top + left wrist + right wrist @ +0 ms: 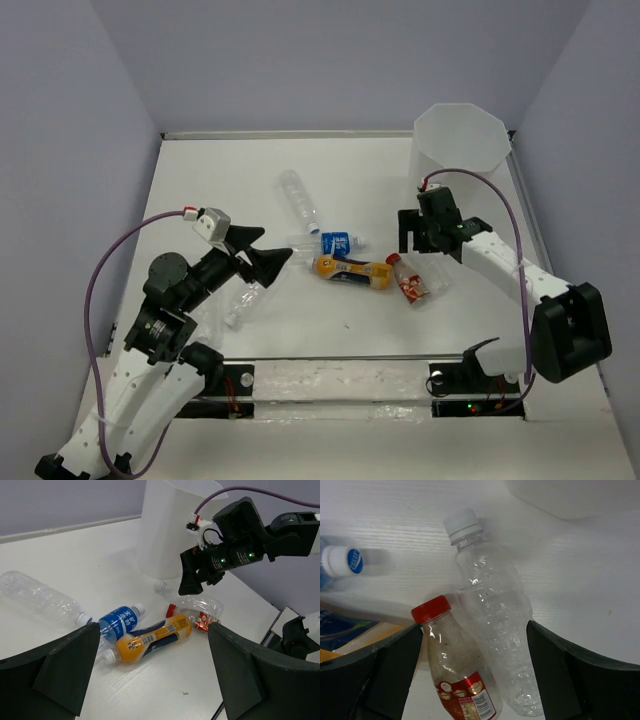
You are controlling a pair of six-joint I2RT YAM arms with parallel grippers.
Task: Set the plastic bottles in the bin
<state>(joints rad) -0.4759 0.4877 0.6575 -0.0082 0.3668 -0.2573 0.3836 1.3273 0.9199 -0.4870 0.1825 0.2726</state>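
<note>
Right pincer: the right gripper [472, 630] stands wide and holds nothing. Its jaws frame the red-labelled bottle [457, 680] and a clear bottle [497, 630], which lie side by side, touching.
Left pincer: the left gripper [152, 640] is wide too, empty, facing the pile from the near left.
Task things: every bottle in view lies on the table [200, 200]. The orange bottle [352, 271] and blue-labelled bottle [336, 241] are at centre. The bin [455, 150] stands upright at the far right, just beyond the right gripper; I make out nothing inside.
Risk, double pick: closing here probably catches both bottles. The smooth round clear one may squirt out or drop short of the bin.
Risk, shove: a jaw coming down off-centre could land on the red cap and push that bottle into the orange one.
Risk, crush: thin clear plastic may buckle and slip on the lift.
Right wrist only: shows the two bottles touching.
Left wrist only: shows the right gripper hanging above them, apparently not at table level.
Top only: another clear bottle [243, 302] lies near the left arm.
</note>
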